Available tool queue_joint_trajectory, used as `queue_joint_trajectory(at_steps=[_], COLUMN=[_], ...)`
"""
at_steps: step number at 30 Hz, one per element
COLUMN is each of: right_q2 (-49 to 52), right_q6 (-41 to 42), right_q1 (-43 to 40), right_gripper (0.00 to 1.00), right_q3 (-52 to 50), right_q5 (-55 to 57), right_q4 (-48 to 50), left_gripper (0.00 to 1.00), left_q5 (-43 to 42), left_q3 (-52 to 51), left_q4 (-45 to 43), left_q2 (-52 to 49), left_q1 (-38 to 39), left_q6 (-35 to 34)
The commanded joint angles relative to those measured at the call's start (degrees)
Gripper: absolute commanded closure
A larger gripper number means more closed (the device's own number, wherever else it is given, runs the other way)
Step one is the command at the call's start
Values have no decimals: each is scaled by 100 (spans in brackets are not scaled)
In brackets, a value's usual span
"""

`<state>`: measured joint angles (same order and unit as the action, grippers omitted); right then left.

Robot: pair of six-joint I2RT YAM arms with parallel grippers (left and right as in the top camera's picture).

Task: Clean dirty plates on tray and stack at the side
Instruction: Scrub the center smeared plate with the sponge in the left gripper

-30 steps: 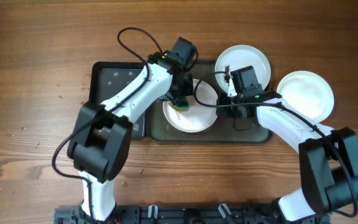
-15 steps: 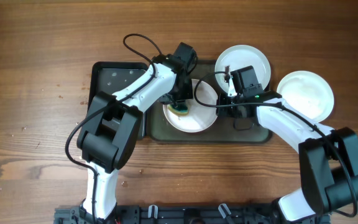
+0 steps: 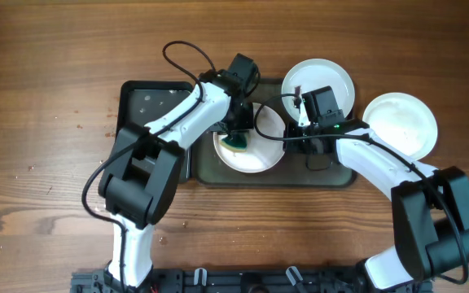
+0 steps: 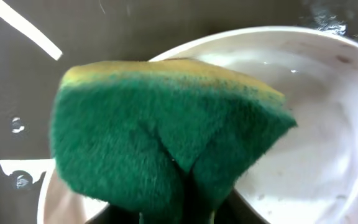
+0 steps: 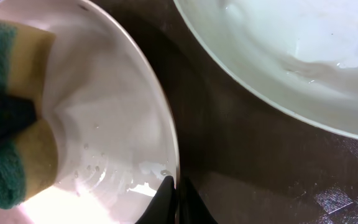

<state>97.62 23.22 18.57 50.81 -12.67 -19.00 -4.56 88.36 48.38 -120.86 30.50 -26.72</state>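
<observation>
Plate (image 3: 260,156) on tray (image 3: 332,176) under sponge (image 4: 166,143) between left claw's open fingers.

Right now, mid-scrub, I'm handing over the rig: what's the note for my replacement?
Left gripper partly open around the sponge, pressing it onto the near plate in the tray.
Right gripper shut on that plate's rim.
Far plate waits at the tray's back right corner.
Third plate sits off the tray, on the table to the right; looks done.
Left: finish scrubbing, clean the far plate, stack both on the third.

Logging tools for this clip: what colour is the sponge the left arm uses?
The sponge is green with a yellow layer, clearest in the left wrist view.
</observation>
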Motion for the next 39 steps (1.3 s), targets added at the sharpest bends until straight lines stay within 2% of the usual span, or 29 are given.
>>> queue_joint_trajectory(at_steps=[1, 3, 6, 10, 11, 12, 13, 18, 20, 22, 25, 28, 34, 39], right_q2=[85, 85, 85, 85, 85, 85, 85, 85, 85, 85, 85, 85, 85, 85], right_q6=[-76, -79, -76, -76, -79, -79, -79, -76, -76, -76, -74, -76, -94, -118], right_q1=[-11, -11, -11, -11, -11, -11, -11, -11, -11, -11, -11, -11, -11, -11], right_gripper=[95, 95, 95, 95, 95, 95, 95, 95, 95, 95, 95, 95, 95, 95], right_q3=[31, 31, 31, 31, 31, 31, 31, 31, 31, 31, 31, 31, 31, 31], right_q5=[-66, -66, -66, -63, -63, -66, -63, -66, -66, -66, -66, -66, -63, -63], right_q4=[-7, -4, -4, -7, -9, -9, -11, -9, -9, -7, -4, -11, -13, -13], left_gripper=[55, 55, 68, 61, 69, 86, 96, 96, 96, 96, 96, 96, 96, 96], left_q5=[155, 164, 164, 234, 297, 365, 470, 535, 190, -479, -1906, -2498, -2277, -876], left_q3=[-33, -107, -212, -229, -245, -269, -332, -844, -1121, -1198, -1196, -1178, -568, -529], left_q4=[179, 173, 83, 70, 66, 63, 68, -247, -503, -603, -798, -935, -918, -562], left_q2=[293, 278, 278, 275, 275, 275, 275, 275, 275, 275, 275, 284, 907, 1488], left_q1=[22, 57, 136, 203, 221, 229, 240, 240, 245, 245, 243, 234, 52, -2], left_q6=[76, 76, 76, 74, 74, 74, 76, 76, 109, 389, 973, 1141, 1172, 1086])
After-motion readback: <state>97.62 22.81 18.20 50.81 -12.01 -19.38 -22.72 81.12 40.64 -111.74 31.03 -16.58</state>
